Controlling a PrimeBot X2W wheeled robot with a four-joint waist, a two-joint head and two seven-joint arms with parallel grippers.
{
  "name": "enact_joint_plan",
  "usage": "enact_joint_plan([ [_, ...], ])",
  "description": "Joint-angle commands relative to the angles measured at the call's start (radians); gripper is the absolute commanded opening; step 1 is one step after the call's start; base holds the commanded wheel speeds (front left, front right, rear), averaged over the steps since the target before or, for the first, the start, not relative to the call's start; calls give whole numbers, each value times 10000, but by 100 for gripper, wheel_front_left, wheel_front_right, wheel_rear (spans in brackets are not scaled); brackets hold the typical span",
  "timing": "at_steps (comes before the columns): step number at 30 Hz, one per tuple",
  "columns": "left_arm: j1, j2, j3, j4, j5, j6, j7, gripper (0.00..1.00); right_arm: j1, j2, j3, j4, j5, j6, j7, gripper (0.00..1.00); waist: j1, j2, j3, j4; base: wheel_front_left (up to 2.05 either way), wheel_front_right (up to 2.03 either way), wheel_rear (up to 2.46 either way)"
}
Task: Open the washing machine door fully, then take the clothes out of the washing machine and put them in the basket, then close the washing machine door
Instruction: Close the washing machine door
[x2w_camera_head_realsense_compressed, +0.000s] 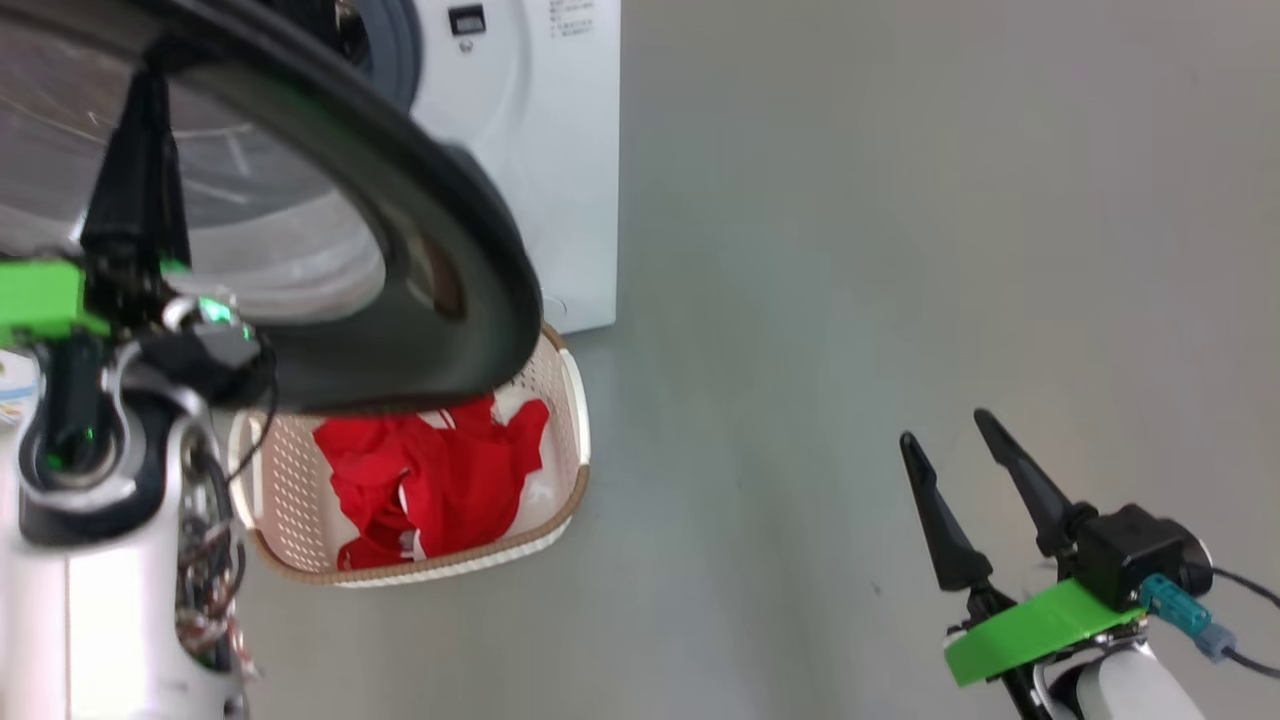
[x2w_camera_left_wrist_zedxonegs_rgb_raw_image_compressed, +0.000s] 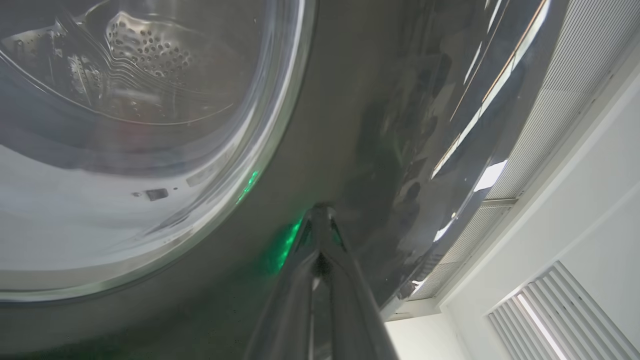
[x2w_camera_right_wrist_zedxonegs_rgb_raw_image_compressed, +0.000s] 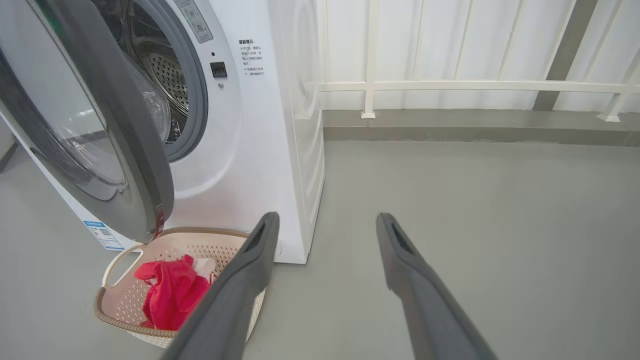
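The washing machine door (x2w_camera_head_realsense_compressed: 450, 230) stands partly open, its black rim hanging over the basket (x2w_camera_head_realsense_compressed: 290, 480). My left gripper (x2w_camera_head_realsense_compressed: 150, 85) points up, shut, its tips pressed on the glossy rim (x2w_camera_left_wrist_zedxonegs_rgb_raw_image_compressed: 350, 125); in the left wrist view the tips (x2w_camera_left_wrist_zedxonegs_rgb_raw_image_compressed: 320, 212) meet the rim beside the glass window. The red clothes (x2w_camera_head_realsense_compressed: 440, 480) lie in the cream basket on the floor in front of the white washing machine (x2w_camera_head_realsense_compressed: 540, 150). The right wrist view shows the machine (x2w_camera_right_wrist_zedxonegs_rgb_raw_image_compressed: 260, 150), door (x2w_camera_right_wrist_zedxonegs_rgb_raw_image_compressed: 130, 130), basket (x2w_camera_right_wrist_zedxonegs_rgb_raw_image_compressed: 117, 260) and clothes (x2w_camera_right_wrist_zedxonegs_rgb_raw_image_compressed: 172, 292). My right gripper (x2w_camera_head_realsense_compressed: 943, 428) hangs open over bare floor, far right, holding nothing (x2w_camera_right_wrist_zedxonegs_rgb_raw_image_compressed: 327, 217).
Grey floor (x2w_camera_head_realsense_compressed: 900, 250) stretches to the right of the machine. A white railing (x2w_camera_right_wrist_zedxonegs_rgb_raw_image_compressed: 450, 85) runs along the back wall. A small blue label (x2w_camera_right_wrist_zedxonegs_rgb_raw_image_compressed: 102, 234) sits low on the machine's front. The steel drum (x2w_camera_right_wrist_zedxonegs_rgb_raw_image_compressed: 165, 80) shows through the opening.
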Motion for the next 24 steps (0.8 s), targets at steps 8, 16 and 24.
enact_joint_plan([
  [8,-1864,320,-33,1022,323,-529,-99,0,-588,-64,219,-301,60,63,-65,100,0,0,763,-123,0,0,0],
  [16,-2606,472,-7,2047,383,-1083,-51,0,-827,-45,253,-223,150,63,-65,100,0,0,919,-149,0,0,0],
  [24,-1231,627,-21,2060,375,-1865,435,100,-542,-22,184,-73,157,63,-65,100,0,0,85,52,0,0,0],
])
